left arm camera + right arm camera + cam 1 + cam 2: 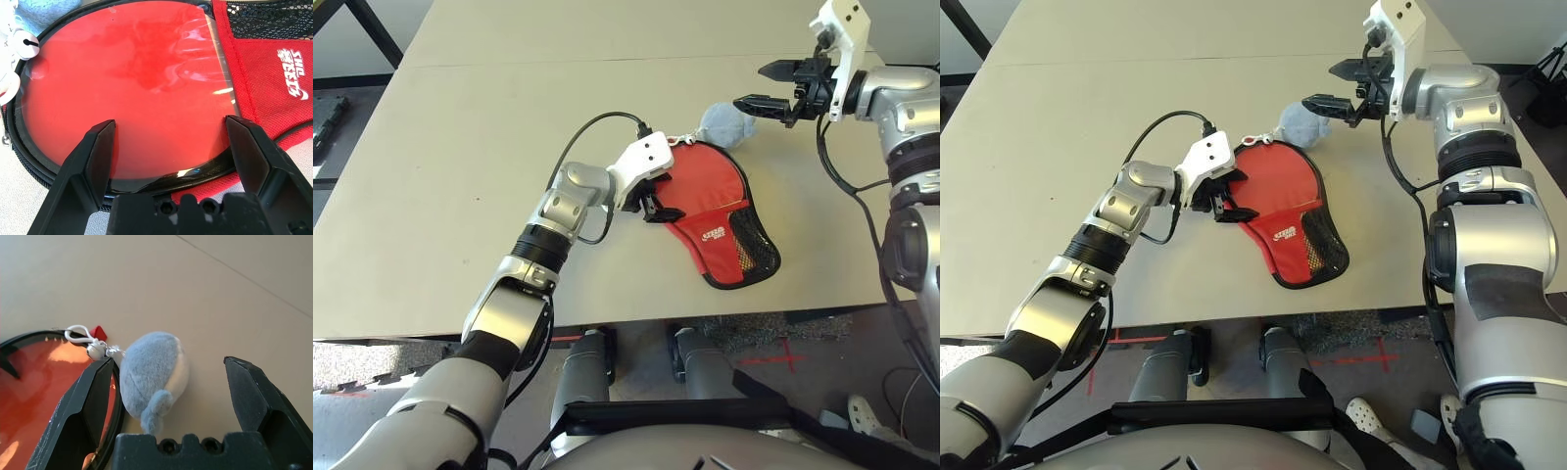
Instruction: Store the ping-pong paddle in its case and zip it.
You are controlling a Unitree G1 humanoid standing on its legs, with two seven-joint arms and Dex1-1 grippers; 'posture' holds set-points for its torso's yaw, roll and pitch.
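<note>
Head views, case: You had the case point(720, 220) lying flat on the table point(460, 176), round end away from the robot, mesh pocket end toward it.
Head views, paddle: The paddle point(132, 93) sat inside the case; its red face showed through the clear panel.
Head views, left gripper: Your left gripper point(658, 203) rested at the case's left rim, jaws spread, grasping nothing.
Head views, right gripper: Your right gripper point(773, 86) hung in the air beyond the case's far right side, fingers apart and empty.
Left wrist view, risk: The black fingers point(93, 161) straddled the case's rim over the clear panel. If you had closed there, I judge the slick plastic could have slipped and the case slid along the table instead of being held.
Right wrist view, charm: A grey plush charm point(151, 379) lay just beside the case's far rim, clipped by a white clasp point(80, 335).
Right wrist view, risk: The charm lay between the open fingers. Pinching the soft plush rather than the clasp could, I think, have tugged the case sideways. Whether the zipper was already shut I could not tell.
</note>
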